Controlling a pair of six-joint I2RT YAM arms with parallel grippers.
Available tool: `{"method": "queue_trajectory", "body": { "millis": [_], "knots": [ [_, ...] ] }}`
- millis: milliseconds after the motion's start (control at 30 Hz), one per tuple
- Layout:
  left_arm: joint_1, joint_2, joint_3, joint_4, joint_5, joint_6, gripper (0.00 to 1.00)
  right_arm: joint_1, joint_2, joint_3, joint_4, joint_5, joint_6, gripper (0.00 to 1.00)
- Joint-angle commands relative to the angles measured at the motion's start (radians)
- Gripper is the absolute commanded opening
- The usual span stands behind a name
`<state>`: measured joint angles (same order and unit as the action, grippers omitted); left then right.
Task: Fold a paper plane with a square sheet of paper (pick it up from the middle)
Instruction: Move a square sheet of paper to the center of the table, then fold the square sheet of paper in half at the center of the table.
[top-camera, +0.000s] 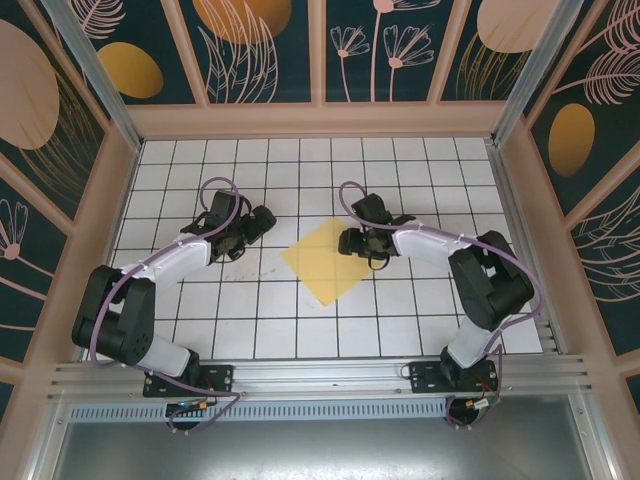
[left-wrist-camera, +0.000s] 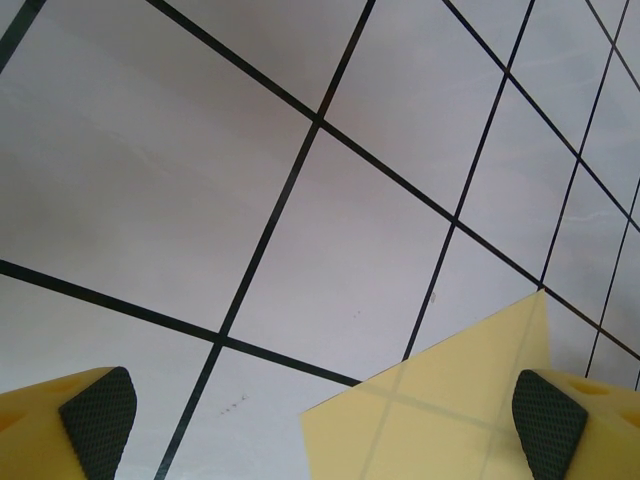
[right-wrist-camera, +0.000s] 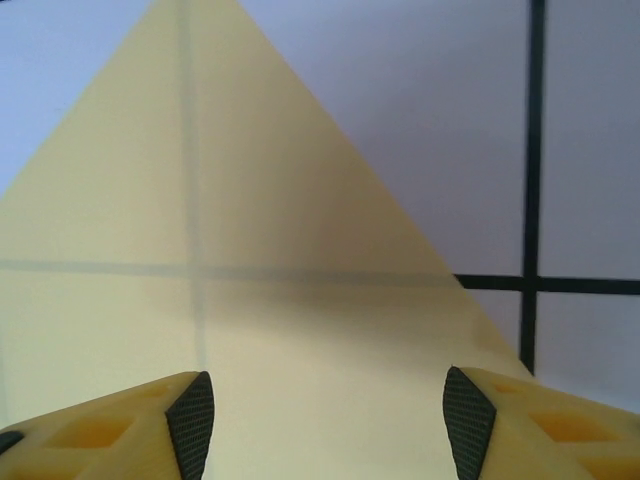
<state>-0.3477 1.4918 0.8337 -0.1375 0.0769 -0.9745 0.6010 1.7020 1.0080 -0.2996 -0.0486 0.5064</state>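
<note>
The square sheet of paper (top-camera: 327, 262) lay flat on the tiled table (top-camera: 400, 320), turned like a diamond, and no crease showed in it, so by my reading the folding had not begun and the step in hand was the first pickup from the middle. The right gripper (top-camera: 344, 241) stood at the sheet's right corner, pointing across it toward the left. In its wrist view the two dark pads (right-wrist-camera: 190, 420) were parted over yellow paper that ran flat beneath them, with nothing pinched between, so that claw was released. I could not tell whether the pads brushed the paper or hung just above it. The left gripper (top-camera: 264, 220) waited to the left of the sheet, near it but apart in the overhead view, its jaws spread wide and empty. From its own camera the sheet's left corner reached under one pad. To do this step well, the right gripper would probably need to move from the corner toward the sheet's centre and press down lightly. It should then close slowly, so the thin paper buckles up into a small ridge between the pads rather than sliding away. The left gripper could steady the sheet's left corner against the table during the pinch. Too hard a squeeze risked a stray crease.
</note>
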Motion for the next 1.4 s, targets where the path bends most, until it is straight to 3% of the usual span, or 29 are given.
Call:
{"method": "queue_trajectory", "body": {
  "millis": [0, 67, 200, 433, 733, 1367],
  "knots": [
    [0.001, -0.029, -0.018, 0.002, -0.010, -0.007, 0.98, 0.044, 0.014, 0.121, -0.116, 0.007, -0.138, 0.69],
    [0.000, -0.040, -0.026, 0.000, -0.019, -0.010, 0.98, 0.056, 0.056, 0.162, -0.145, 0.009, -0.188, 0.76],
    [0.001, -0.066, -0.040, -0.022, -0.053, -0.010, 0.99, 0.087, 0.111, 0.224, -0.185, 0.019, -0.267, 0.99],
    [0.001, -0.083, -0.053, -0.028, -0.059, -0.021, 0.98, 0.139, 0.208, 0.304, -0.253, 0.019, -0.368, 0.99],
    [0.001, -0.074, -0.057, -0.020, -0.041, -0.029, 0.99, 0.151, 0.311, 0.386, -0.301, 0.055, -0.370, 0.96],
    [0.000, -0.065, -0.068, -0.020, -0.028, -0.026, 0.99, 0.149, 0.386, 0.344, -0.321, 0.130, -0.346, 0.84]
  ]
}}
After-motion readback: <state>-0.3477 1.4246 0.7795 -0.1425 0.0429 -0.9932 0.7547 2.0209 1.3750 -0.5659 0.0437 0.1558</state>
